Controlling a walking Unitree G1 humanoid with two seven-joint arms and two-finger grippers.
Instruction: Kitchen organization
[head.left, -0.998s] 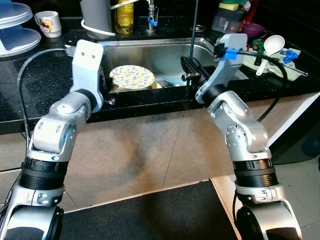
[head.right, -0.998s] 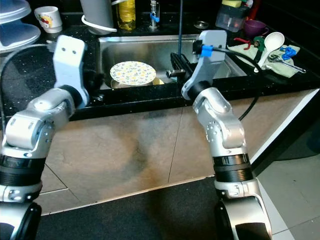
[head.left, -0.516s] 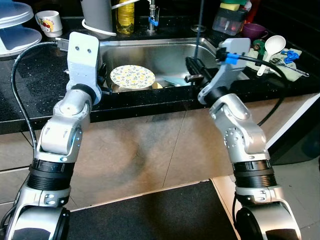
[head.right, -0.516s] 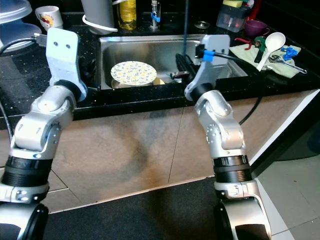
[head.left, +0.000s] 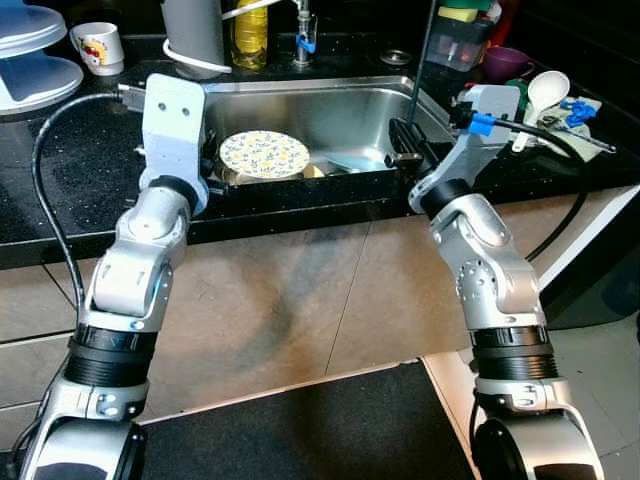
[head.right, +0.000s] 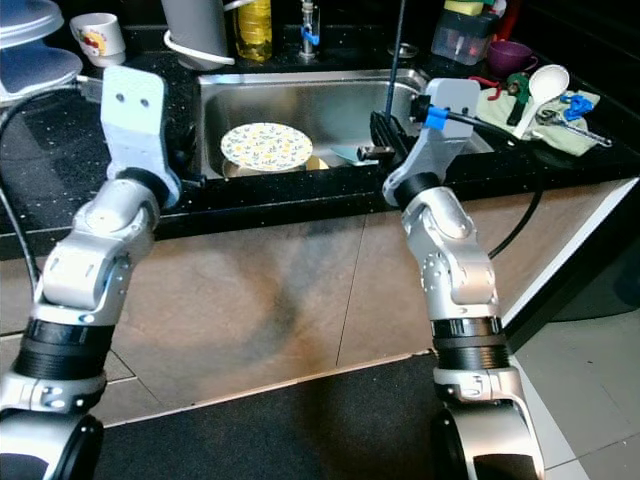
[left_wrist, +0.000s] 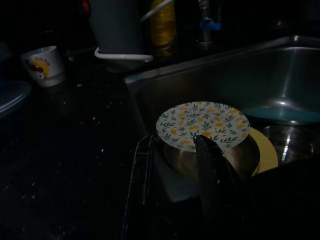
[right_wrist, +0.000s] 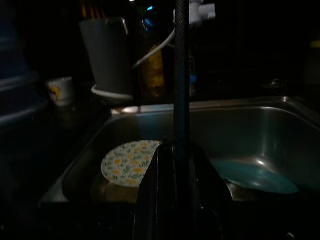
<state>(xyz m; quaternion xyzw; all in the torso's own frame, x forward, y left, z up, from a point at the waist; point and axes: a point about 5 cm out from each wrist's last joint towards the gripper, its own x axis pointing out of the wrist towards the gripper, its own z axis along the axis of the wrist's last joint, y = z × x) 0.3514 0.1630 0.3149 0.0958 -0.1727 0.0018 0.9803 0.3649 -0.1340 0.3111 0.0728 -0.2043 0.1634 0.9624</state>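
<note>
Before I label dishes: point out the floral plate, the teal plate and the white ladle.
round floral plate (head.left: 264, 154), left eye view, its centre.
teal plate (right_wrist: 255, 177), right wrist view, its middle.
white ladle (head.right: 549, 82), right eye view, its bowl.

right gripper (head.left: 408, 140) with thin rod (head.left: 424, 60) shifted right, apparently along sink (head.left: 330, 100) edge

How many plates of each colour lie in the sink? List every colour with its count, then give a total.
Plates in the sink:
White floral plate: 1
Yellow plate: 1
Teal plate: 1
Total: 3
</note>
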